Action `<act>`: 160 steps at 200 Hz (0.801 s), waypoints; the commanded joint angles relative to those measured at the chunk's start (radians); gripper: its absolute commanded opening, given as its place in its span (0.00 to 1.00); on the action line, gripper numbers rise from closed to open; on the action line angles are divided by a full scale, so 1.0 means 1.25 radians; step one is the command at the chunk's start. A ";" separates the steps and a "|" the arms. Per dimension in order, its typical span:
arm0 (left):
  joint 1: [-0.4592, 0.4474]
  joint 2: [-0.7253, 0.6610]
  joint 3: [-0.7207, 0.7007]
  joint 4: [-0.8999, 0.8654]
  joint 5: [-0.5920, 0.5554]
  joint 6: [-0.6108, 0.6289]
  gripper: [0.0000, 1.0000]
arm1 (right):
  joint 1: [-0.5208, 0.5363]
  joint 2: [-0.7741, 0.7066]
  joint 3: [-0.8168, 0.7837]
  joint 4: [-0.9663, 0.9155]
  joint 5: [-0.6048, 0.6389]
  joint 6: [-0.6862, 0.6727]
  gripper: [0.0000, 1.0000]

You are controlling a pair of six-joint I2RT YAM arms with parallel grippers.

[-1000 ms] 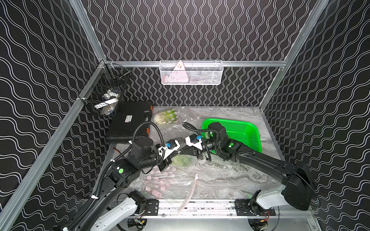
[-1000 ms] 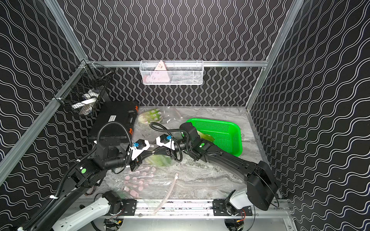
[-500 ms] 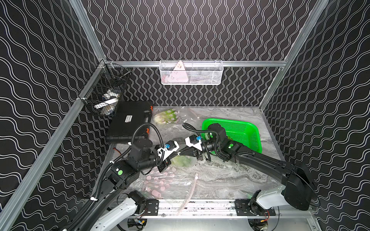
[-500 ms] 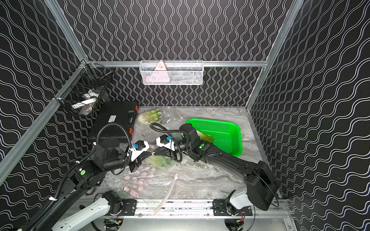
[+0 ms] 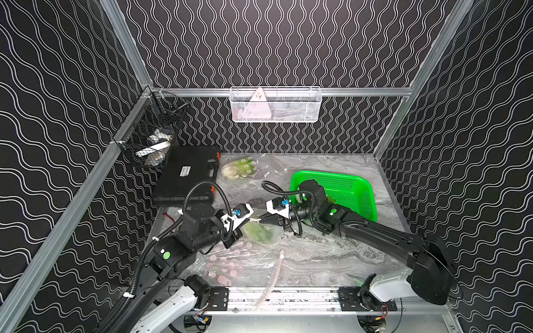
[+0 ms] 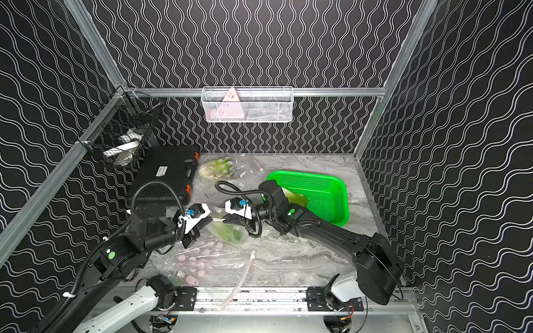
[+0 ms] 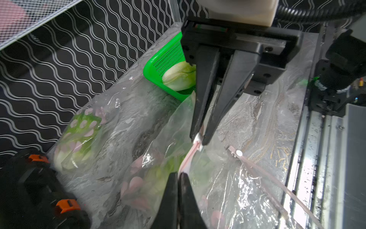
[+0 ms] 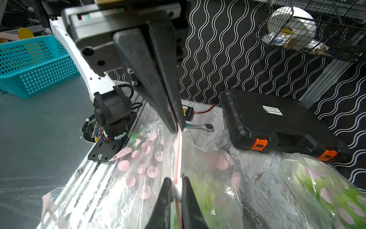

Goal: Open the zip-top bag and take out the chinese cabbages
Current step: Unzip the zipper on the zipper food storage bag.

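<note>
Hardly anything has shifted in the last second. The left arm has drawn slightly toward the table's front-left corner, so the seal looks barely started. The left claw (image 7: pixel 178 175) is clamped on the zip-top bag's (image 5: pixel 269 235) pink strip (image 7: pixel 187 158), and the right claw (image 8: pixel 176 181) pinches its white slider (image 7: pixel 197 138). One chinese cabbage (image 5: pixel 256 232) sits inside, mid-table. A second cabbage (image 7: pixel 178 78) lies in the green basket (image 5: pixel 349 184).

Glossy, crinkled clear plastic film of the zip-top bag (image 5: pixel 261 233), smooth grey marble-look counter (image 5: pixel 317 253) under it, shiny perforated green plastic basket (image 5: pixel 331 174) beside the bag, matt black ribbed plastic case (image 5: pixel 187 173), white wire-mesh metal basket (image 5: pixel 275 105), matt black fingers (image 7: pixel 204 95)
</note>
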 commanded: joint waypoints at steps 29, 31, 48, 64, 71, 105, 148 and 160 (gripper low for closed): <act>0.001 -0.052 -0.022 0.111 -0.254 0.028 0.00 | -0.003 0.009 -0.025 -0.076 0.066 -0.044 0.00; 0.000 -0.053 -0.023 0.114 -0.263 0.029 0.00 | -0.004 0.009 -0.028 -0.075 0.068 -0.044 0.00; 0.000 -0.062 -0.028 0.128 -0.309 0.037 0.00 | -0.013 0.009 -0.046 -0.062 0.077 -0.040 0.00; 0.000 -0.066 -0.029 0.130 -0.323 0.038 0.00 | -0.027 0.006 -0.063 -0.049 0.077 -0.029 0.00; 0.000 -0.064 -0.029 0.128 -0.327 0.036 0.00 | -0.035 0.005 -0.072 -0.043 0.076 -0.025 0.00; 0.001 -0.063 -0.037 0.135 -0.335 0.028 0.00 | -0.064 -0.015 -0.112 -0.029 0.075 0.000 0.00; 0.000 -0.058 -0.044 0.146 -0.334 0.028 0.00 | -0.083 -0.053 -0.162 -0.023 0.102 0.019 0.00; 0.000 -0.058 -0.044 0.147 -0.332 0.028 0.00 | -0.092 -0.061 -0.172 -0.024 0.105 0.021 0.00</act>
